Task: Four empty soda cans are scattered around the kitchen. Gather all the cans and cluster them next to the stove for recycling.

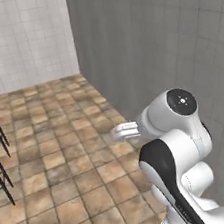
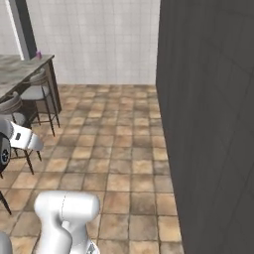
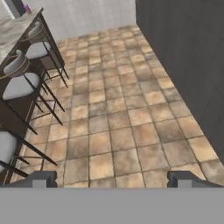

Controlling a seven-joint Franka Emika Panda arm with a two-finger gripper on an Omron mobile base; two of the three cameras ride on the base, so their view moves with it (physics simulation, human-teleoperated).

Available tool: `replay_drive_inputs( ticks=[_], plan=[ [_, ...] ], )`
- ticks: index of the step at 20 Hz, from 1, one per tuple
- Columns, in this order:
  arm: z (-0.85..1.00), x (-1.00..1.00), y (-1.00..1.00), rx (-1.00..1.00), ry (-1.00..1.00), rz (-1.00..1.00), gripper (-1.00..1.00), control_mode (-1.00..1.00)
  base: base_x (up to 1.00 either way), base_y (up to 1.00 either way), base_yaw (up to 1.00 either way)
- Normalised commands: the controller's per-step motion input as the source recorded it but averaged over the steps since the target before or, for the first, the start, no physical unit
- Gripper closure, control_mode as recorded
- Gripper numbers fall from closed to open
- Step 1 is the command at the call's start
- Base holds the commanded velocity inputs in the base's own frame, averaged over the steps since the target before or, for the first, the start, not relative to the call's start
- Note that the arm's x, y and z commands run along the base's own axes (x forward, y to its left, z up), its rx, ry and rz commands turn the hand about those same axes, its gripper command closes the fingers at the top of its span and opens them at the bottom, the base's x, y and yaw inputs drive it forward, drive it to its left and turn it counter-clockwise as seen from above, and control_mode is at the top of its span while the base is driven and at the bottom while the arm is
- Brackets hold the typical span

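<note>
Tiled floor (image 3: pixel 118 113) below wide-open claw (image 3: pixel 113 178); possibly a can (image 3: pixel 27 8).

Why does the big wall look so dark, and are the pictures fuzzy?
In the right base view the grey wall is dim and flat, while the white tiled wall looks bright. In the hand view the stools and floor tiles look soft-edged, with no glare.

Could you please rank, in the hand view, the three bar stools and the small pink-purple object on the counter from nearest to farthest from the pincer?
From the open pincer:
1. Nearest stool, at the left edge, low in the view.
2. Middle stool, further up the left side.
3. Far stool, upper left under the counter.
4. Pink-purple object, at the counter's far end, top left.
</note>
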Motion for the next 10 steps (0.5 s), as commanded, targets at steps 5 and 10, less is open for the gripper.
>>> replay_drive_inputs(
  ticks=[5, 10],
  plan=[
    [0.0, 0.0, 0.0, 0.0, 0.0, 0.0, -1.0, 1.0, 0.57, -0.39, 0.42],
    [0.0, 0.0, 0.0, 0.0, 0.0, 0.0, -1.0, 1.0, 0.47, -0.53, 0.28]
  ],
)
